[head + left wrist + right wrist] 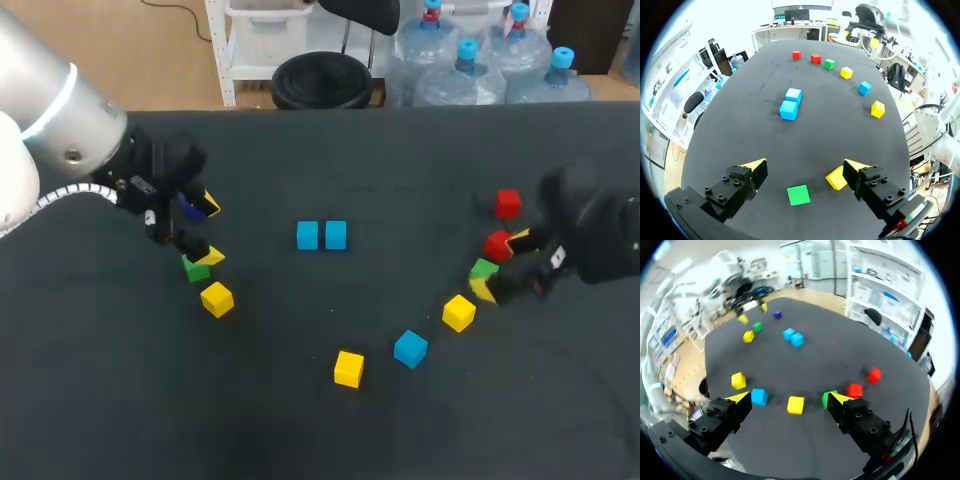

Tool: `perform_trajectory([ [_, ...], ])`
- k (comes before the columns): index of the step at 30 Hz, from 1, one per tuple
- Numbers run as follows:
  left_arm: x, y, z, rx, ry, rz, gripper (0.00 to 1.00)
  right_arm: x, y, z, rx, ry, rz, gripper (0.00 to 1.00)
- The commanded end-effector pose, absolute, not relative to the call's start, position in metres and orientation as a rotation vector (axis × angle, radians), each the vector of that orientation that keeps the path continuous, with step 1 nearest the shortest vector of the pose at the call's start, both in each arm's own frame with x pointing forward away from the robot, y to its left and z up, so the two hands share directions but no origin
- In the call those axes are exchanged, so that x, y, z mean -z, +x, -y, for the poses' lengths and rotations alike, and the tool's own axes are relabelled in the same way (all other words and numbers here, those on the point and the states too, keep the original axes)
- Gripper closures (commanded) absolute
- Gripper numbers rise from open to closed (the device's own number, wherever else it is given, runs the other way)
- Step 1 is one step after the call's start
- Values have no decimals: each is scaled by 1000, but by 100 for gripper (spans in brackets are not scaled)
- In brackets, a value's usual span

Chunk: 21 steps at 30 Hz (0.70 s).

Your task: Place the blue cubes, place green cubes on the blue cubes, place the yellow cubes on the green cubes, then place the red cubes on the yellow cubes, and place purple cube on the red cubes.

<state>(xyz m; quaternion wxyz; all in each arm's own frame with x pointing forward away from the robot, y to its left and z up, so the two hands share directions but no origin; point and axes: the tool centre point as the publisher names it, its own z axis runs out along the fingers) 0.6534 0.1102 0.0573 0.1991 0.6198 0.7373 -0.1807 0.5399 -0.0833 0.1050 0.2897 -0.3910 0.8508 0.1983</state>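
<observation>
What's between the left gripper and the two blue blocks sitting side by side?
Just bare table. The left wrist view shows nothing ahead of the left gripper until the two blue cubes.

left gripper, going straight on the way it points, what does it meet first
Probably the green cube, lying between the open fingers of the left gripper. A yellow cube sits beside one finger, just off that line; depth is unclear.

Two blue cubes — side by side
</observation>
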Motion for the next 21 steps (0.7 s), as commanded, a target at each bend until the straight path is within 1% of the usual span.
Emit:
perform_trajectory([
  [1, -57, 654, -111, 508, 1734, -2057, 0, -107, 542, 87, -523, -1098, -2282, 0],
  [18, -57, 654, -111, 508, 1734, -2057, 0, -105, 549, 91, -471, -1092, -2289, 0],
  [21, -57, 654, -111, 508, 1734, -2057, 0, -99, 546, 78, -434, -1176, -2295, 0],
])
